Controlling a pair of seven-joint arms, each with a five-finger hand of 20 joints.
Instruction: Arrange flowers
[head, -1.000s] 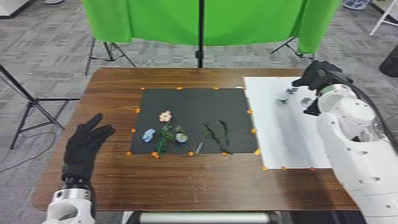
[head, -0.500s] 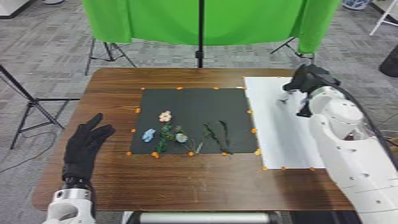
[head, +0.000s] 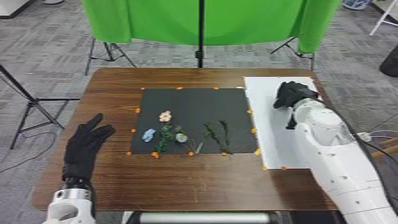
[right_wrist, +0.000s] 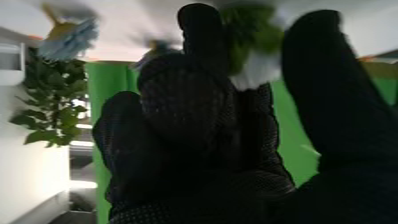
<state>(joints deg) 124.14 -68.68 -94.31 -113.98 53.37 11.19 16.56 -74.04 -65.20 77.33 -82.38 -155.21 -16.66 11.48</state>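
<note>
My right hand (head: 295, 95) is over the upper part of the white sheet, hiding what lies beneath. In the right wrist view the same hand (right_wrist: 200, 130) has its fingers partly curled and thumb apart. A blurred white flower with green leaves (right_wrist: 258, 67) shows between finger and thumb, with no visible grip; a pale blue flower (right_wrist: 69, 41) is farther off. On the dark mat lie a pink flower (head: 165, 116), a blue flower (head: 148, 135), a pale flower (head: 181, 137) and green stems (head: 224, 132). My left hand (head: 82, 150) is held open above the table left of the mat.
The dark mat (head: 191, 102) and the white sheet (head: 275, 145) lie side by side on the brown table (head: 200, 185), with small orange markers along their edges. Behind the table hangs a green cloth (head: 258, 25) on stands.
My right hand has moved left and slightly nearer over the white sheet, now covering the small grey items seen there before. The left hand and the flowers on the mat have stayed put.
</note>
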